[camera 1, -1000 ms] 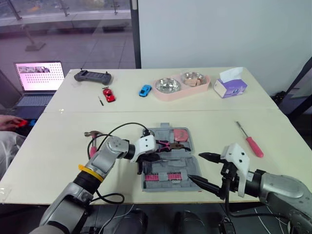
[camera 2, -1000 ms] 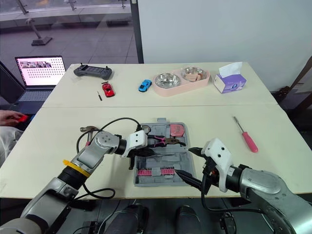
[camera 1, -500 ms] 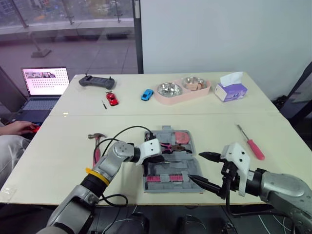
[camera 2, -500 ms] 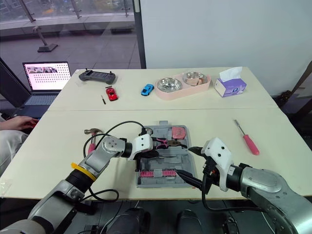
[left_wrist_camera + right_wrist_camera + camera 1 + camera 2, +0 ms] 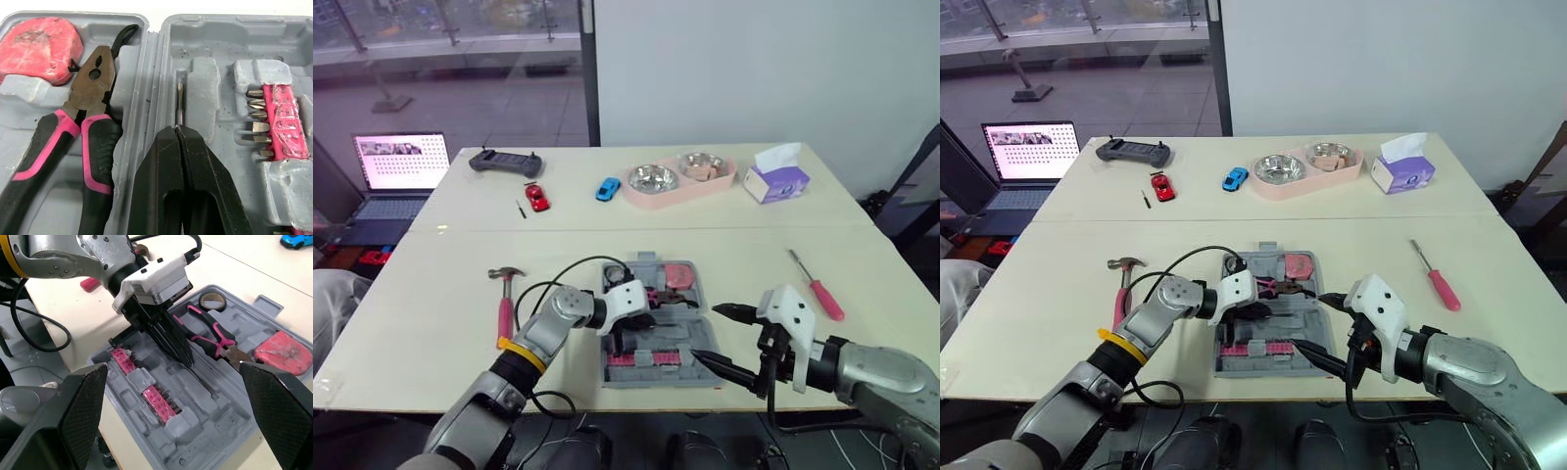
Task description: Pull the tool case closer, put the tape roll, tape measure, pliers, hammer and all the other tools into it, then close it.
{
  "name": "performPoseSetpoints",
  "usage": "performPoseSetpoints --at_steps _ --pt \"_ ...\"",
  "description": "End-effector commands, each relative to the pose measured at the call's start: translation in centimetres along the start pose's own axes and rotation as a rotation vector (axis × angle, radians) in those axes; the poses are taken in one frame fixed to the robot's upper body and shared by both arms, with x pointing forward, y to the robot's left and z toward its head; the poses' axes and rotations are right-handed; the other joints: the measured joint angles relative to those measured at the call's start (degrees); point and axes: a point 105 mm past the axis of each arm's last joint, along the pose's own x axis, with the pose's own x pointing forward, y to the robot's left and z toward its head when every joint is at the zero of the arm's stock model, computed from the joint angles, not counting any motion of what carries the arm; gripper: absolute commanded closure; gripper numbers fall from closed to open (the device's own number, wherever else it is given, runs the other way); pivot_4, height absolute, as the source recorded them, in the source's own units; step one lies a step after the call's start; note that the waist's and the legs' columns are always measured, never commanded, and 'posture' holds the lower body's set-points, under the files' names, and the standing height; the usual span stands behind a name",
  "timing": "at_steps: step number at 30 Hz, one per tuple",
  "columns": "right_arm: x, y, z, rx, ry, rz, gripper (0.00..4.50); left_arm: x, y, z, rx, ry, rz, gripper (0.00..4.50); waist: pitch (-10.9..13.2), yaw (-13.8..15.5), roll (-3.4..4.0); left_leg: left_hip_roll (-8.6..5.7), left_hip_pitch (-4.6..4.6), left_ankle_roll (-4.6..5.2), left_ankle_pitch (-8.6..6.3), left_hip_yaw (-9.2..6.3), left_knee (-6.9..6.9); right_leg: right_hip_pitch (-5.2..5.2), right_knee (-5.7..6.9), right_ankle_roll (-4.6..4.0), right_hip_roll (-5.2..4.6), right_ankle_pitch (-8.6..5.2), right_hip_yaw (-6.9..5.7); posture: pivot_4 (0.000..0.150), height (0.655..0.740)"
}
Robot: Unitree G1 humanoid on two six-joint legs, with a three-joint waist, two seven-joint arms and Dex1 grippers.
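Left claw (image 5: pixel 178 128): we saw it pinching a thin screwdriver (image 5: pixel 180 105) inside the case (image 5: pixel 656 378).
Right claw (image 5: pixel 705 334): spread, just right of the case.
Case: lay open near the desk's (image 5: pixel 440 294) near edge.
Hammer (image 5: pixel 505 304): lay left of it.

Nothing written can be read: the laptop screen (image 5: pixel 401 157) beside the counter (image 5: pixel 440 294) carries rows of marks too small to make out, and any print on the purple tissue box (image 5: pixel 775 179) or the grey tool case (image 5: pixel 677 370) is illegible.
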Motion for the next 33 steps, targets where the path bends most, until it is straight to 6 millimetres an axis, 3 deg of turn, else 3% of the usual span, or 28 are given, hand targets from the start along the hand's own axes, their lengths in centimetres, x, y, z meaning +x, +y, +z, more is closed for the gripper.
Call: performPoseSetpoints --at_steps 1,5,7,12,20,26,33 --pt "-0.1 0.0 0.7 -0.027 -0.016 0.005 0.0 -2.5 1.7 0.6 -0.046 -0.014 0.049 4.48 0.11 -0.12 -0.11 0.07 -0.1 0.0 0.0 0.0 0.0 -0.15 0.0 -0.07 0.06 0.05 0.01 0.15 0.74" --pt "0.0 0.0 0.7 -0.026 -0.018 0.009 0.0 -4.4 2.5 3.5 -0.053 -0.089 0.062 4.48 0.44 0.21 -0.05 0.08 -0.2 -0.01 0.01 0.0 0.0 -0.3 0.07 -0.11 0.08 0.09 0.01 0.15 0.74" --pt "0.1 0.0 0.7 -0.026 -0.019 0.011 0.0 -5.3 2.3 4.0 -0.057 -0.091 0.045 4.48 0.54 0.26 -0.15 0.06 -0.32 -0.01 0.01 0.0 -0.01 -0.38 0.05 -0.14 0.09 0.11 0.0 0.15 0.74" --pt "0.1 -0.1 0.7 -0.027 -0.02 0.013 0.0 -6.1 0.6 2.1 -0.084 0.004 -0.027 4.48 0.6 0.17 -0.14 -0.03 -0.51 0.04 -0.02 0.03 -0.02 -0.53 -0.04 -0.31 0.07 0.22 0.01 0.15 0.74" --pt "0.2 0.0 0.7 -0.022 -0.022 0.01 0.0 -4.5 -0.2 1.2 -0.113 0.059 -0.054 4.48 0.79 0.32 -0.18 -0.03 -0.54 -0.02 0.02 0.01 -0.04 -0.55 -0.03 -0.34 0.05 0.22 0.01 0.15 0.74" --pt "0.0 0.1 0.7 -0.018 -0.023 0.006 0.0 -3.7 -0.2 -2.3 -0.132 0.247 -0.04 4.48 0.79 0.23 -0.17 0.0 -0.5 -0.02 0.01 0.01 -0.07 -0.57 0.03 -0.33 0.07 0.23 0.01 0.15 0.74" --pt "0.1 0.3 0.7 -0.011 -0.025 0.002 0.0 -2.4 -0.3 -2.1 -0.167 0.27 -0.05 4.48 0.75 0.36 -0.11 0.02 -0.14 -0.03 0.01 0.02 -0.06 -0.18 -0.01 -0.17 0.03 0.06 0.06 0.15 0.74"
